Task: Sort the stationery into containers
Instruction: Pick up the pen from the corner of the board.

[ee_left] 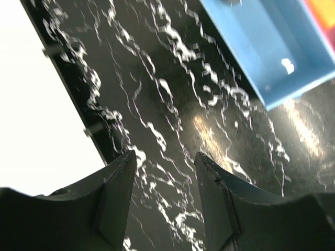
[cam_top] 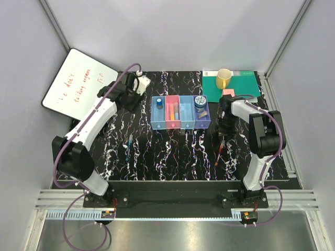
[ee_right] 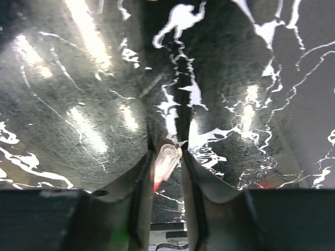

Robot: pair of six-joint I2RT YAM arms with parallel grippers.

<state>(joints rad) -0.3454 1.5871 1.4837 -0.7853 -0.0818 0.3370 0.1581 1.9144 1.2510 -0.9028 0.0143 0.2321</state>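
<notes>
The red pen (cam_top: 220, 154) lies on the black marbled mat (cam_top: 172, 157), on the right side, in front of the row of four trays (cam_top: 187, 119) and well apart from it. The right gripper (ee_right: 166, 149) stands over the upper end of this pen. In the right wrist view the clear, rounded end of the pen sits between the two fingers, and the jaws are narrow around it. I cannot tell whether the pads already press on it or only stand just beside it.

The left gripper (ee_left: 165, 157) is near the far left corner of the trays. Its jaws are moderately open and nothing is between them.

I judge that the pen is light, stiff and smooth, and its round body can roll or slip out. A hold at the very end lets the long part swing down, so a hold nearer to the middle would be more steady. The trays are narrow, so the pen should probably go in lengthwise.

A thin blue pen (cam_top: 129, 145) is on the left part of the mat, not yet sorted.
</notes>
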